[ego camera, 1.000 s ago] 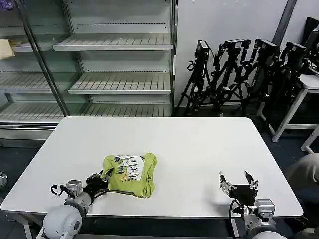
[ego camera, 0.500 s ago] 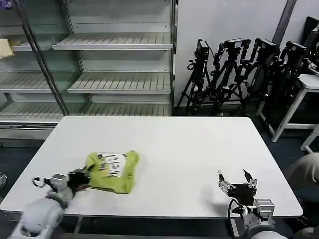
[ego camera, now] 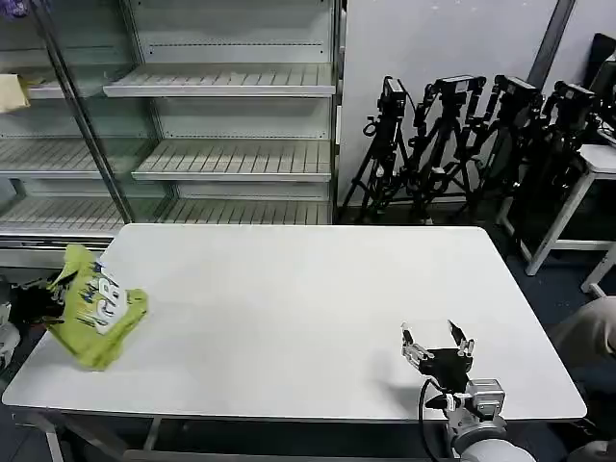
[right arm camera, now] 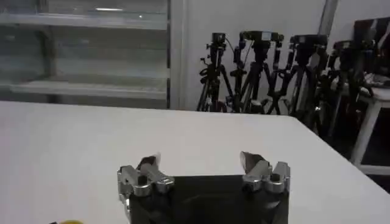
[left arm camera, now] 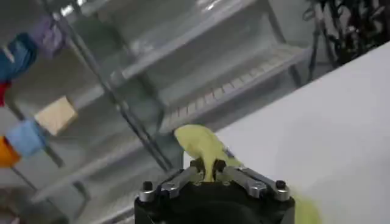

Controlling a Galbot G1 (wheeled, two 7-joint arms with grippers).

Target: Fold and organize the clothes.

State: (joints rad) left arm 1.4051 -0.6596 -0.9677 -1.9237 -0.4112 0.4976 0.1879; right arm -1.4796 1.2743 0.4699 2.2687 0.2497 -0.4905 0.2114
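Behind your white rectangular counter [ego camera: 308, 289] stand empty metal-grated display shelves [ego camera: 221, 154] at eleven o'clock and a cluster of black camera tripods [ego camera: 462, 135] at one o'clock. Your left gripper [left arm camera: 210, 173] sits at the counter's far left edge, at about nine o'clock, clenched on the bunched lime yellow-green T-shirt [ego camera: 94, 306]; in the left wrist view a fold of that thin fabric rises from between the closed fingers [left arm camera: 183, 178]. In the head view the T-shirt hangs as a crumpled bundle over the left edge, some pale lettering showing on it. Your right gripper [ego camera: 436, 345] hovers low above the counter at about five o'clock, fingers spread and grasping nothing, well apart from the T-shirt. Bare counter lies between the two.
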